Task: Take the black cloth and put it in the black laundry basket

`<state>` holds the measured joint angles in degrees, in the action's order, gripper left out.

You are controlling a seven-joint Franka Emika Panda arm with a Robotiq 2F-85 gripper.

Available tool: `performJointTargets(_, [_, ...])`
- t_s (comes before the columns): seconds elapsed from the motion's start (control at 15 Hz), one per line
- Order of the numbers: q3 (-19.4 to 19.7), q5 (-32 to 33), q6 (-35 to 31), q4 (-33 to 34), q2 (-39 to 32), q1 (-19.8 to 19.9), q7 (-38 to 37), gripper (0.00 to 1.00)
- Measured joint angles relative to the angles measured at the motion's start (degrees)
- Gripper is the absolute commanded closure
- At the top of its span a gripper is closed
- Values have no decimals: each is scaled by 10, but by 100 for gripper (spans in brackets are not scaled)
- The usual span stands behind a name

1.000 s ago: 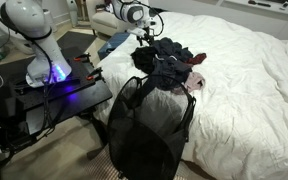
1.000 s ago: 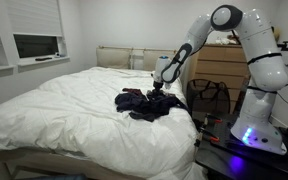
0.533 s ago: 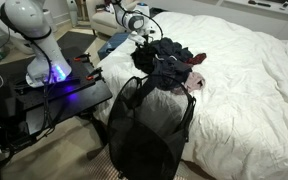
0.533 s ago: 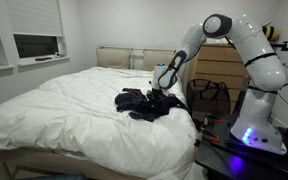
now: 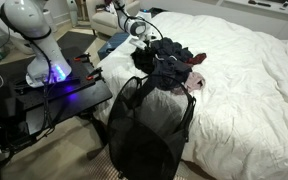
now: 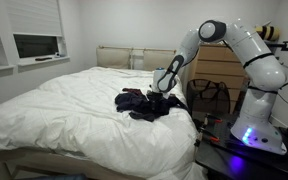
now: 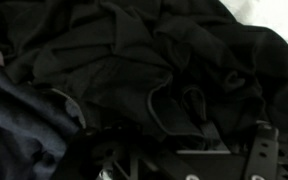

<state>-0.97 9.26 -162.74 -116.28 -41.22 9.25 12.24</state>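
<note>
My pincer [image 6: 160, 91] sits low on the black cloth [image 5: 170, 60], which is heaped with other dark clothes mid-frame on the white bed [image 5: 249, 85]. My jaws are still wide open, just starting to close. I judge nothing lifted yet; the black mesh laundry basket [image 5: 144, 135], lower centre, waits. No legible writing.

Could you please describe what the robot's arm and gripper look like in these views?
The arm is glossy white, built of rounded, tubular segments with darker bands at the joints. Its base glows blue-violet in both exterior views. The gripper is black and compact; in the wrist view its dark parts barely stand out, so finer markings cannot be made out.
</note>
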Motion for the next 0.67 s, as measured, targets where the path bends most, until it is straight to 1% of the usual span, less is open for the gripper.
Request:
performJointTargets(0.07, [0, -1, 0, 2, 0, 1, 0, 51])
performJointTargets(0.47, [0, -14, 0, 10, 0, 3, 0, 94])
performJointTargets(0.53, [0, -16, 0, 10, 1, 3, 0, 99])
performJointTargets(0.6, [0, -17, 0, 10, 2, 3, -1, 100])
performJointTargets(0.67, [0, -20, 0, 10, 4, 3, -1, 96])
